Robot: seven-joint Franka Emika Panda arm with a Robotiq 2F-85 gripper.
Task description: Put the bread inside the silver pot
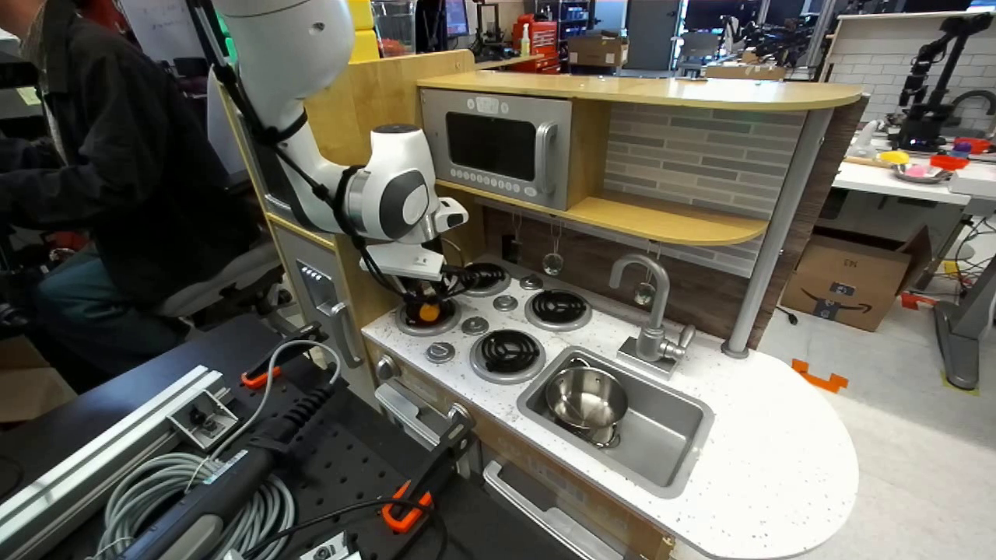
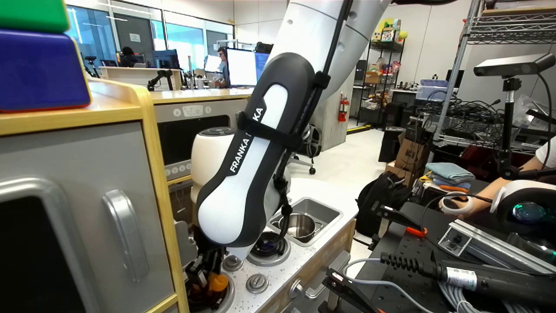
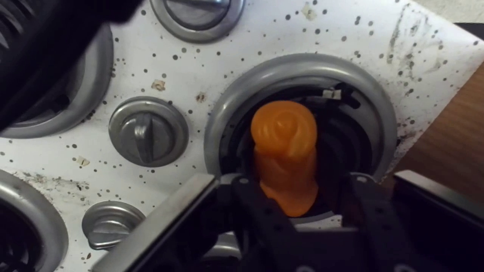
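Observation:
The bread, a small orange-brown toy piece, lies on a black stove burner in both exterior views [image 1: 429,313] [image 2: 218,282] and in the wrist view [image 3: 284,130]. My gripper [image 3: 295,181] is closed on the bread and low over that burner, with one finger on each side of the bread. The bread shows between the fingers in the wrist view. The gripper also shows in both exterior views [image 1: 424,297] [image 2: 206,267]. The silver pot stands upright in the sink in both exterior views [image 1: 588,385] [image 2: 302,226]. It is out of the wrist view.
The steel sink basin [image 1: 661,451] sits right of the burners, with a curved faucet [image 1: 657,303] behind it. A toy microwave [image 1: 498,148] and a wooden shelf [image 1: 669,222] overhang the back. A grey cabinet [image 2: 87,208] stands close beside the gripper. Knobs [image 3: 148,131] lie between burners.

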